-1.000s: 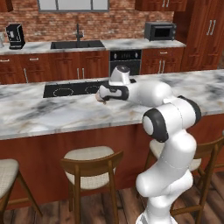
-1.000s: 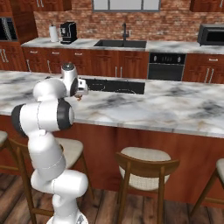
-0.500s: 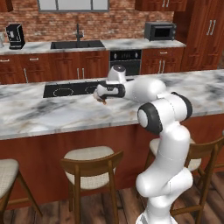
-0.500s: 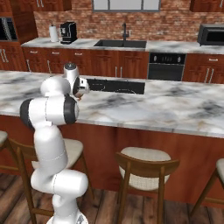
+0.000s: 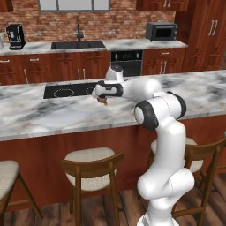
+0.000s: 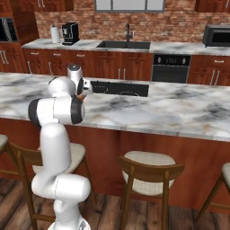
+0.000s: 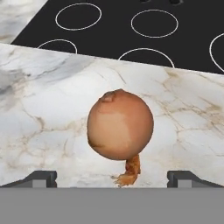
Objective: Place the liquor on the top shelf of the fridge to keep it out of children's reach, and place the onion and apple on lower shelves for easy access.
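Observation:
The onion (image 7: 120,127), a tan-orange ball with a dry root tuft, lies on the marble island counter (image 7: 48,109). My gripper (image 7: 112,178) hovers right over it, open. Its two dark fingertips (image 7: 41,177) stand wide apart on either side of the onion and touch nothing. From the left base view the gripper (image 5: 99,93) points down at the onion (image 5: 103,102) just in front of the cooktop. From the right base view the onion (image 6: 80,96) peeks out under the hand (image 6: 83,88). The liquor, the apple and the fridge are out of view.
A black cooktop (image 5: 66,90) is set into the island just beyond the onion. Wooden stools (image 5: 92,165) stand along the island's near side. The back counter holds a sink (image 5: 78,44), a coffee machine (image 5: 15,36) and a microwave (image 5: 161,31).
The arm's elbow has swung left and the hand has shifted slightly left above the counter, over the onion. The jaws have stayed open.

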You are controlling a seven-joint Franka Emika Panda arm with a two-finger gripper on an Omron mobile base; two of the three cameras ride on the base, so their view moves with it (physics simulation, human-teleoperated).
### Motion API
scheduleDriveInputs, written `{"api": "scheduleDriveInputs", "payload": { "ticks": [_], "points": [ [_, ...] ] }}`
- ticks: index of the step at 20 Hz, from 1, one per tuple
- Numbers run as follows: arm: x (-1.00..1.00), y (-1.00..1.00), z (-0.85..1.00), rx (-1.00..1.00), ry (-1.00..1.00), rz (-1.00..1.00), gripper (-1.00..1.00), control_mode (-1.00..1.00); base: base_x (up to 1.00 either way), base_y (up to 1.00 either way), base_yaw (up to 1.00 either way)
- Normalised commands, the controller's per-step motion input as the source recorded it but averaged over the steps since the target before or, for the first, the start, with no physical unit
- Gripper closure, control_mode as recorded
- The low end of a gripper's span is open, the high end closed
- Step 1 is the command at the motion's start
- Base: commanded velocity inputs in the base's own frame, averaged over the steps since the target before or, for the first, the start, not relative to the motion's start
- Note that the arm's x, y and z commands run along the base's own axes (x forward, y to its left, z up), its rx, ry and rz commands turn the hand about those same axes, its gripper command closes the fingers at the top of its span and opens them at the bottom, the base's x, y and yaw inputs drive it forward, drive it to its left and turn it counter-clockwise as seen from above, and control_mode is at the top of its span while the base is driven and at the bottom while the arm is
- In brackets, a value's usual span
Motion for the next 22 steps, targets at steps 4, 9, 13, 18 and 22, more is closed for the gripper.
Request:
{"api": "scheduleDriveInputs", "payload": {
  "ticks": [4,9,13,18,22],
  "points": [
    [0.33,0.0,-0.12,0.0,0.02,0.0,-1.0,-1.0,0.0,0.0,0.0],
    [0.28,0.0,-0.15,0.0,0.03,0.0,-1.0,-1.0,0.0,0.0,0.0],
    [0.23,0.0,-0.17,0.0,0.02,0.0,-1.0,-1.0,0.0,0.0,0.0],
    [0.17,0.0,-0.14,0.0,0.02,0.0,-1.0,-1.0,0.0,0.0,0.0],
    [0.13,0.01,-0.12,0.0,0.04,0.0,-1.0,-1.0,0.0,0.0,0.0]
  ]
}}
